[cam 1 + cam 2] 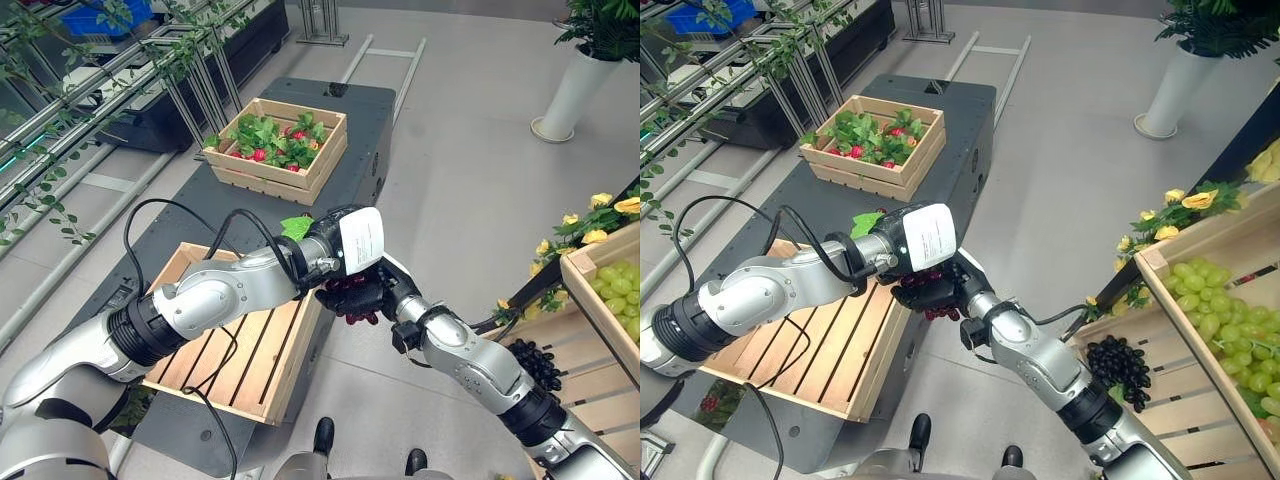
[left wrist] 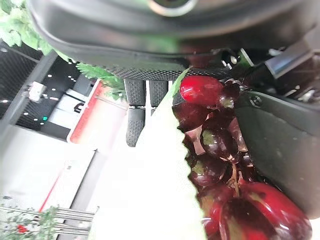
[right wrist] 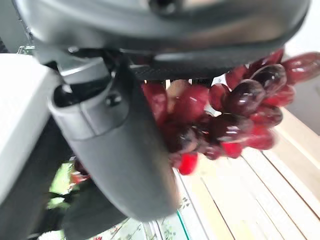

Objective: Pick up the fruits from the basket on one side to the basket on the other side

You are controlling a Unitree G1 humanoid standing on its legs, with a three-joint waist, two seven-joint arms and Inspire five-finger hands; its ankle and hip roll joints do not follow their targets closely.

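A bunch of dark red grapes (image 1: 352, 302) hangs between my two hands, just past the right rim of the empty wooden crate (image 1: 250, 350). My right hand (image 1: 388, 288) comes in from the lower right and is still open beside the bunch (image 3: 240, 115), fingers starting to close. My left hand (image 1: 358, 240), with its white cover, reaches across the crate and lies against the same bunch (image 2: 220, 145). Its fingers (image 2: 135, 117) are curled shut beside the grapes and a pale green leaf (image 2: 160, 165).
A second wooden crate (image 1: 275, 145) with leaves and red fruit stands further along the dark bench. On the right are slanted crates with green grapes (image 1: 1210, 300) and black grapes (image 1: 1120, 365), yellow flowers (image 1: 1195, 200) and a white vase (image 1: 572, 95).
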